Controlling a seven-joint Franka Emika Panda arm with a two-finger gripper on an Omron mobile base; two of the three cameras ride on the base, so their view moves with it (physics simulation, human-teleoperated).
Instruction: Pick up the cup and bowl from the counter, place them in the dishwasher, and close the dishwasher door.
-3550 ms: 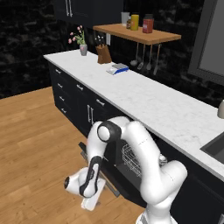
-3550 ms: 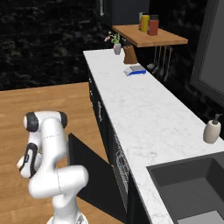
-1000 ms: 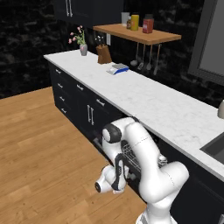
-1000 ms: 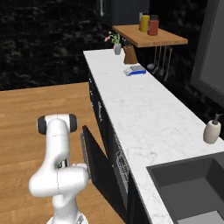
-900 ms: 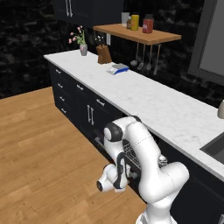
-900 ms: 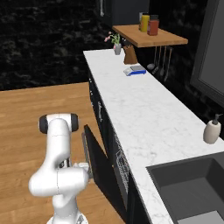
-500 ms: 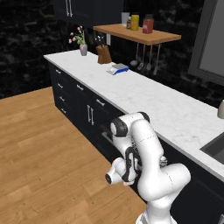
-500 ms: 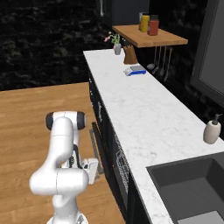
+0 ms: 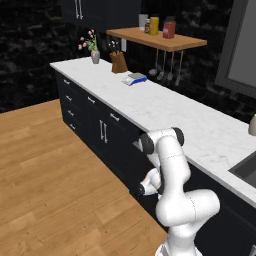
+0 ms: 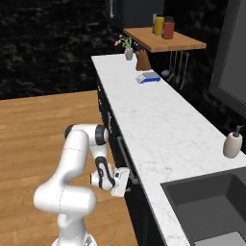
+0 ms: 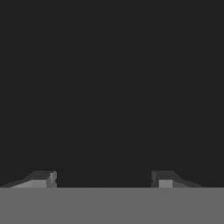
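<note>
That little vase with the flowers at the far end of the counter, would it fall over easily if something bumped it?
Probably yes. The vase looks small and narrow, and the flowers rise well above it, so it seems top-heavy and apt to tip. It stands near the end of the counter, so a push might send it off. Whether it is fragile cannot be told from here.

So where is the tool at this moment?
In the right base view the tool is low, pressed against the dishwasher door, just below the counter edge; its fingers are apart.

No readable text, labels, brands or numbers anywhere in views.
</note>
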